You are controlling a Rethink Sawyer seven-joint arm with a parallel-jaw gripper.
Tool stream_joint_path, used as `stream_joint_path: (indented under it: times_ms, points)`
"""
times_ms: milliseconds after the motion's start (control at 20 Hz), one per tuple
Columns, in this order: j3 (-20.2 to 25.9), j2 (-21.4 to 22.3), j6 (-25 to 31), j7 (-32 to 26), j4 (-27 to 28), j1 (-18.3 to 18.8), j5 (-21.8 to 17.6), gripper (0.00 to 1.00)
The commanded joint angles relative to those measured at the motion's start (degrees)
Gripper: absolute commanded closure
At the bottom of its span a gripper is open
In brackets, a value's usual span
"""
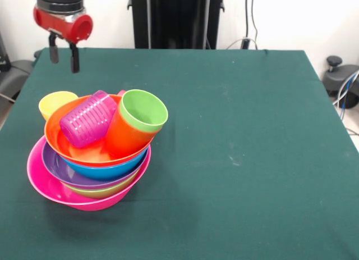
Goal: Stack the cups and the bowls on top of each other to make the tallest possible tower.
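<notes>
I see the tower [92, 159] and yellow cup [56, 103] crowding the table's [252, 159] left edge; everything rightward lies open.

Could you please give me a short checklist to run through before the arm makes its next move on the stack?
1. End effector clear of the pile: ok, it hangs above the green cloth table, behind the stack, holding nothing.
2. Fingers open: ok, a gap shows between the two black fingers.
3. Large glossy pink plastic bowl seated as base: ok, flat on the table.
4. Bowls nested level: not ok, the wide orange plastic bowl and the blue bowl sit tilted.
5. Cups upright: not ok, the ribbed purple plastic cup lies on its side and the green cup leans.
6. Small yellow plastic cup stacked: cannot tell, partly hidden behind the pile.
</notes>
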State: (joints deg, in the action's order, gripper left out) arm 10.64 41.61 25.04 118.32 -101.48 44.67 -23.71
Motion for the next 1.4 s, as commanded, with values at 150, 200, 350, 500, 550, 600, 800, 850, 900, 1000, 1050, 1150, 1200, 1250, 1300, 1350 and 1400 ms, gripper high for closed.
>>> stream_joint_path:
  times_ms: [150,200,350,500,550,600,800,850,900,1000,1050,1150,1200,1250,1300,1350,1400]
  points:
    - [8.09,-8.66,-3.89,-13.05,1.69,5.94,-10.54,0.00]
    - [8.15,-9.56,-4.29,-12.54,2.40,6.05,-11.39,0.00]
    - [9.00,-12.21,-4.86,-12.32,4.44,6.98,-13.73,0.00]
    - [9.42,-13.87,-5.41,-10.99,5.73,7.17,-15.38,0.00]
    - [9.40,-14.52,-5.68,-10.31,6.24,7.05,-15.93,0.00]
    - [9.38,-15.34,-5.99,-9.76,6.94,6.88,-16.46,0.00]
    - [8.00,-17.38,-8.77,-5.51,8.26,5.00,-18.00,0.00]
    - [7.79,-17.31,-8.74,-4.97,8.32,4.70,-18.10,0.00]
    - [7.85,-17.27,-8.63,-4.99,8.39,4.76,-18.24,0.00]
    - [8.62,-17.60,-8.08,-5.79,8.39,5.66,-17.99,0.00]
    - [9.05,-17.82,-7.71,-6.33,8.51,6.12,-17.84,0.00]
    - [9.51,-18.06,-7.46,-6.83,8.47,6.68,-17.86,0.00]
    - [9.70,-18.12,-7.36,-7.00,8.49,6.90,-17.87,0.00]
    - [9.88,-18.15,-7.14,-7.24,8.62,7.10,-17.89,0.00]
    - [10.39,-17.84,-6.62,-7.85,8.51,7.54,-17.80,0.00]
    - [10.59,-17.67,-6.42,-8.05,8.41,7.82,-17.69,0.00]
    - [10.74,-17.05,-5.92,-8.33,8.11,8.07,-17.56,0.00]
